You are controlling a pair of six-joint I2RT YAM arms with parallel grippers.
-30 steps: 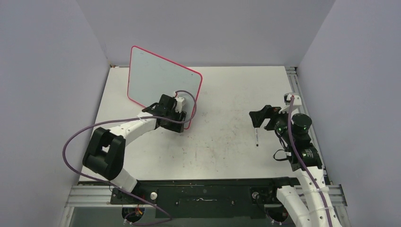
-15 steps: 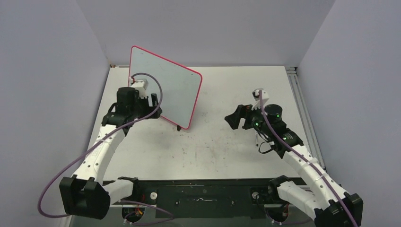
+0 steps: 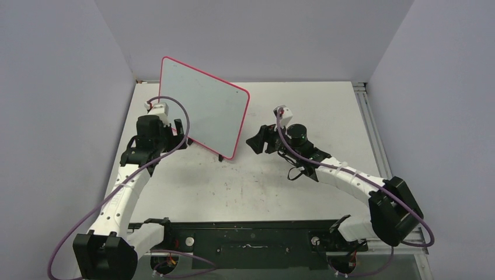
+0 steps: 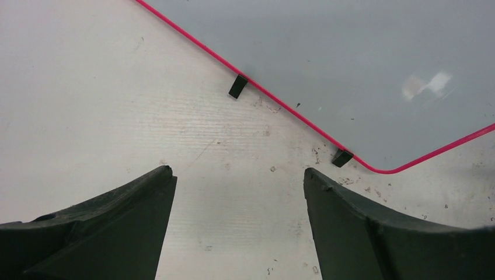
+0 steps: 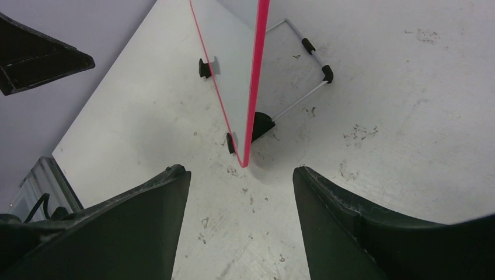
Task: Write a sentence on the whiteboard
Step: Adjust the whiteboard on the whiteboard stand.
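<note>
The whiteboard (image 3: 201, 108) stood upright on the far left part of the table (image 3: 315, 105), leaning back a little, its pink-red rim all round and its pale glossy face turned toward my side. My left gripper (image 3: 177, 139) sat well above the table at the board's near left edge, close to it but not touching. From my left wrist, my left gripper (image 4: 239, 192) showed its two dark fingers (image 4: 111, 227) spread wide over scuffed tabletop, with nothing between them. The board's lower edge (image 4: 350, 58) ran slantwise just ahead of them on its small black feet (image 4: 237, 86).

My right gripper (image 3: 257, 143) pointed at the board's near right corner, a short way off from it. From that wrist I saw the board (image 5: 233, 64) almost edge-on, its red rim straight ahead of the gap between my fingers, and a wire prop (image 5: 327, 73) with black tips behind it. There too my right gripper (image 5: 242, 198) was spread apart and held nothing.
</note>
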